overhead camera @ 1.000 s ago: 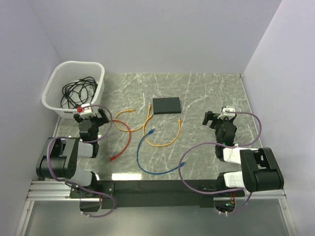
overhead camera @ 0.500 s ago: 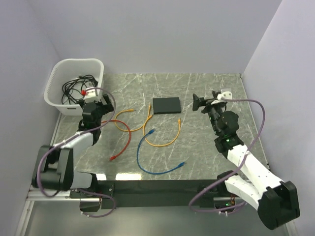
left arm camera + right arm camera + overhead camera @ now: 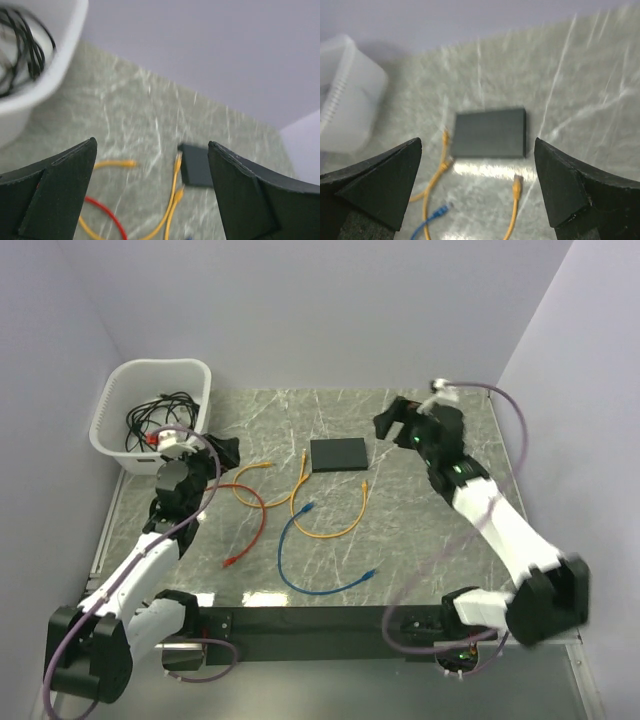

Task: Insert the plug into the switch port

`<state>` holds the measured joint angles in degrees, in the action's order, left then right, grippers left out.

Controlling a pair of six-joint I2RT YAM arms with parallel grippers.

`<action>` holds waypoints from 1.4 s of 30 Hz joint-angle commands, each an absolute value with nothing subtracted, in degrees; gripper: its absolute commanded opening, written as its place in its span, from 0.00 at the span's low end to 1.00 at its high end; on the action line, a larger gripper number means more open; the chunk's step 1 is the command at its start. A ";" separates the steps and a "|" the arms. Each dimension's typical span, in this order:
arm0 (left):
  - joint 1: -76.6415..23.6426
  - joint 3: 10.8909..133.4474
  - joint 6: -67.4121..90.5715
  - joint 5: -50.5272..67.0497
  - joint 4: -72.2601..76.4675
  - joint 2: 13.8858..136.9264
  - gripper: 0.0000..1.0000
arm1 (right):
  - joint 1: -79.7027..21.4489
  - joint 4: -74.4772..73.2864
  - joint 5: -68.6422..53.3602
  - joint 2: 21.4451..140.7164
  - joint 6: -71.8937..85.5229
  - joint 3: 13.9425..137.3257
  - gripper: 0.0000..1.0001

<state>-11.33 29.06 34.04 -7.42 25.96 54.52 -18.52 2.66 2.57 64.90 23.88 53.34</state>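
The switch (image 3: 338,454) is seen flat at the middle of the table (image 3: 430,530), with loose cables (image 3: 330,536) strewn just before it. The left end effector (image 3: 222,453) and right end effector (image 3: 393,421) are held wide apart, empty. An orange plug (image 3: 364,483), judged light and rigid on limp cord, is best pinched by its body.

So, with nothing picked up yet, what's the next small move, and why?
Probably lower the right gripper toward the yellow plug by the near right corner of the switch. That gripper hangs open and empty near the switch, and this plug lies loose, seemingly the nearest one to it.
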 commanded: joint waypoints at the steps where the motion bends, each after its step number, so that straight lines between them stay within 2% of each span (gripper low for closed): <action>1: -12.30 32.43 34.99 -1.58 19.17 56.16 0.97 | -19.24 -13.09 -4.12 76.18 26.46 59.50 1.00; 7: -17.66 34.89 30.94 -5.00 12.67 58.27 0.93 | -23.64 -9.48 -4.85 75.67 27.33 56.16 1.00; 12: -24.86 39.10 28.22 -9.57 8.71 65.82 0.91 | -26.62 -12.48 -0.09 78.48 26.90 58.36 1.00; 15: -28.03 42.27 28.12 -11.42 7.12 71.71 0.85 | -28.38 -11.52 2.28 77.26 26.81 56.52 1.00; 17: -29.09 43.41 28.47 -10.90 6.77 75.04 0.81 | -29.62 -9.15 0.63 76.29 26.20 54.32 1.00; 20: -30.93 44.30 29.18 -8.97 9.13 76.81 0.79 | -31.19 -8.35 -2.90 75.59 26.28 53.79 0.97; 23: -31.55 45.35 30.41 -8.96 9.49 77.52 0.79 | -33.13 -9.40 -2.46 76.98 25.93 55.19 0.89; 24: -31.64 45.61 30.93 -9.05 9.23 77.78 0.78 | -33.48 -9.93 -1.76 78.65 25.93 55.72 0.84; 25: -31.73 45.79 31.11 -9.14 8.88 77.87 0.75 | -33.49 -12.54 1.55 79.71 26.88 57.38 0.81; 26: -31.99 46.23 31.03 -9.31 8.18 78.31 0.75 | -33.49 -13.87 3.23 80.76 27.42 58.18 0.73; 30: -32.61 45.09 31.02 -10.28 7.47 77.44 0.73 | -33.49 -18.10 11.58 86.03 29.09 60.29 0.62; 38: -32.96 41.66 31.46 -12.22 6.68 73.74 0.72 | -33.49 -20.39 19.42 91.84 29.79 62.31 0.61; 42: -32.96 40.52 31.46 -12.39 6.94 72.78 0.72 | -33.49 -22.23 21.70 95.96 29.10 65.03 0.58</action>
